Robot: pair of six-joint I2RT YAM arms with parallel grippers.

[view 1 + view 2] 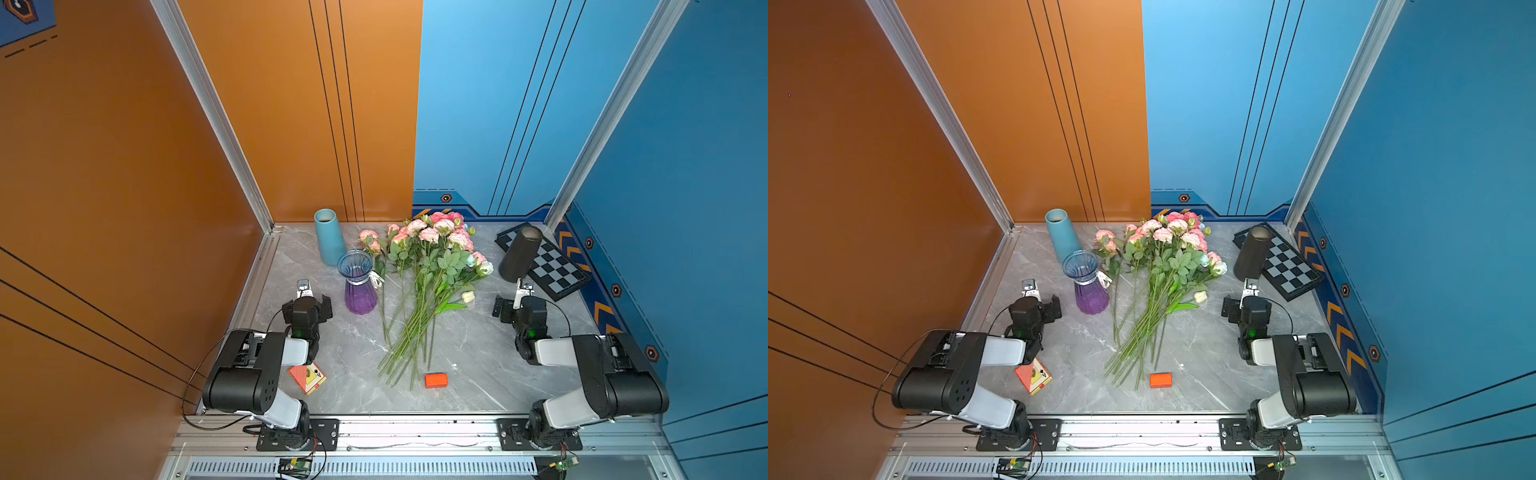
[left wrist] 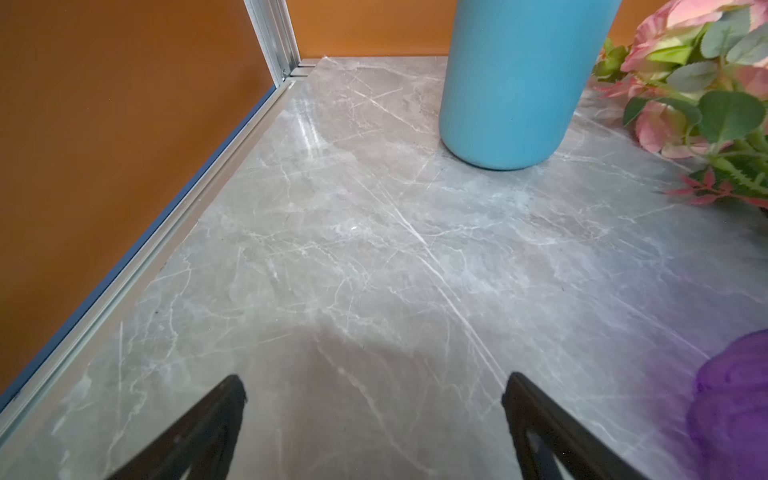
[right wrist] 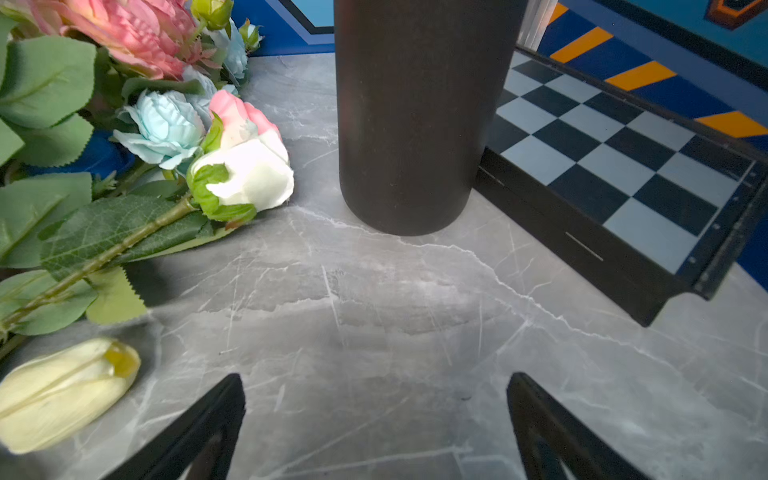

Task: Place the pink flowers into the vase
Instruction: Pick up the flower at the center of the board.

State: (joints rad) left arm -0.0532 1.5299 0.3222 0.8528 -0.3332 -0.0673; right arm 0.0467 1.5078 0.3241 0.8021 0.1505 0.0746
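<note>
Centrally, pink flowers (image 1: 419, 266) lying beside vase (image 1: 360, 282), left gripper (image 2: 374, 415) and right gripper (image 3: 374, 415) both spread, seemingly over bare table (image 1: 478, 357).

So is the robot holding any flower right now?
No. Both pincers are open and empty: the left pincer and right pincer have only bare table between their jaws. The pink flowers lie untouched.

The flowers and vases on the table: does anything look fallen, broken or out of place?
Nothing stands out. The flowers lie in one loose bundle on the table, none in a vase. The purple glass vase, blue vase and black cylinder all stand upright. No damage or spill shows.
</note>
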